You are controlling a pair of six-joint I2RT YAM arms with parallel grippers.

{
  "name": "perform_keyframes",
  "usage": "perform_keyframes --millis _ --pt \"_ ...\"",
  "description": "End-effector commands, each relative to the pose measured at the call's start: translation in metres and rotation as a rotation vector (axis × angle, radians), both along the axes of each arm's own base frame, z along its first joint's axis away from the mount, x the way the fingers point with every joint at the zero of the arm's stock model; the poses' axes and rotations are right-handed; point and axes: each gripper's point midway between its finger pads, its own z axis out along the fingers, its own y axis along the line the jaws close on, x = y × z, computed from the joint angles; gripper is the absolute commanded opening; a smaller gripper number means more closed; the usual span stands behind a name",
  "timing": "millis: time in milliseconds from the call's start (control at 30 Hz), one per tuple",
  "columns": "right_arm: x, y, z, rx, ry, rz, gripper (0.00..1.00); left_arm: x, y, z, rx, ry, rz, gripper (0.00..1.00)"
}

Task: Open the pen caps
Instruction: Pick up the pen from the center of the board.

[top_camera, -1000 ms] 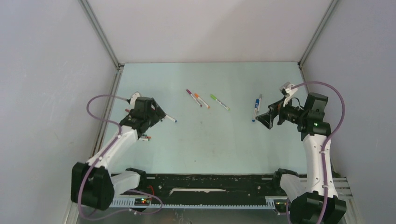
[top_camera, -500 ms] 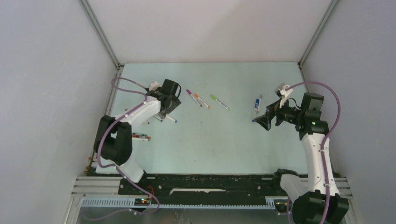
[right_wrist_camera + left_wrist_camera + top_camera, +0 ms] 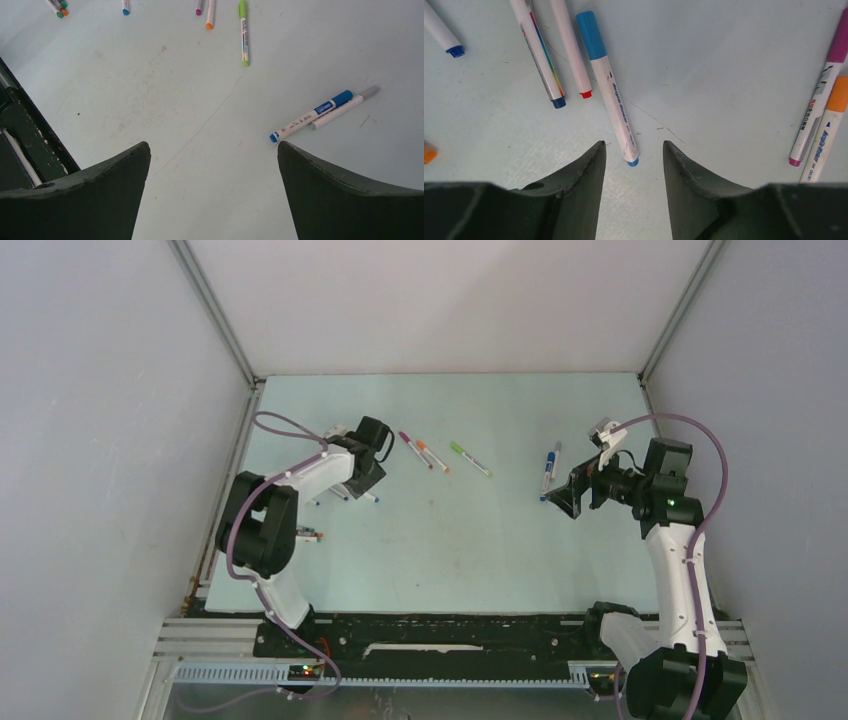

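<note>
My left gripper [image 3: 632, 147] hovers low over the table with its jaws partly apart and nothing between them. The blue tail end of a white pen [image 3: 616, 110] lies just ahead of its fingertips, and that pen's blue cap [image 3: 591, 35] points away. Two more pens, one with a dark blue end [image 3: 558, 102] and one with a red end [image 3: 585, 94], lie to its left. A magenta-capped pen [image 3: 819, 110] and an orange-capped pen [image 3: 826, 140] lie at the right. My right gripper [image 3: 212, 145] is open wide and empty, with a blue-capped pen [image 3: 312, 116] and a grey-capped pen [image 3: 340, 107] just beyond its right finger.
A green pen [image 3: 470, 458] lies mid-table between the arms. Another pen [image 3: 308, 535] lies near the left arm's elbow. A black rail [image 3: 450, 630] runs along the near edge, and white walls close in the table on three sides.
The left arm swung from the left side of the table up and right to the pens near the magenta one, and its jaws narrowed. The right arm barely moved.
</note>
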Motion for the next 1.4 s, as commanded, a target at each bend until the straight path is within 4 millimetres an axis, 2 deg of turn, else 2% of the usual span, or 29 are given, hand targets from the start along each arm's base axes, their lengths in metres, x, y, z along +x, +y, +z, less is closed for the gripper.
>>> perform_keyframes --millis 0,233,533,633,967,1067,1200,1367 --pt "0.004 -0.001 0.002 -0.015 -0.023 -0.001 1.00 0.021 -0.010 0.018 -0.026 -0.070 0.014 0.49" --pt "0.004 -0.002 0.002 -0.020 -0.023 -0.005 1.00 0.019 -0.010 0.002 -0.011 -0.022 0.002 0.39" --pt "0.005 -0.002 0.002 -0.023 -0.023 -0.007 1.00 0.017 -0.009 -0.009 0.003 0.004 -0.003 0.39" --pt "0.005 -0.002 0.002 -0.025 -0.024 -0.010 1.00 0.015 -0.009 -0.015 0.001 0.025 -0.011 0.35" --pt "0.005 -0.002 0.002 -0.029 -0.025 -0.011 1.00 0.012 -0.005 -0.025 -0.020 0.054 -0.020 0.34" --pt "0.005 -0.002 0.002 -0.029 -0.027 -0.011 1.00 0.012 -0.005 -0.027 -0.026 0.063 -0.027 0.31" --pt "0.004 -0.002 0.002 -0.027 -0.025 -0.009 1.00 0.013 -0.004 -0.024 -0.022 0.051 -0.041 0.24" --pt "0.004 -0.001 0.003 -0.023 -0.024 -0.005 1.00 0.017 -0.002 -0.009 -0.008 0.013 -0.074 0.18"
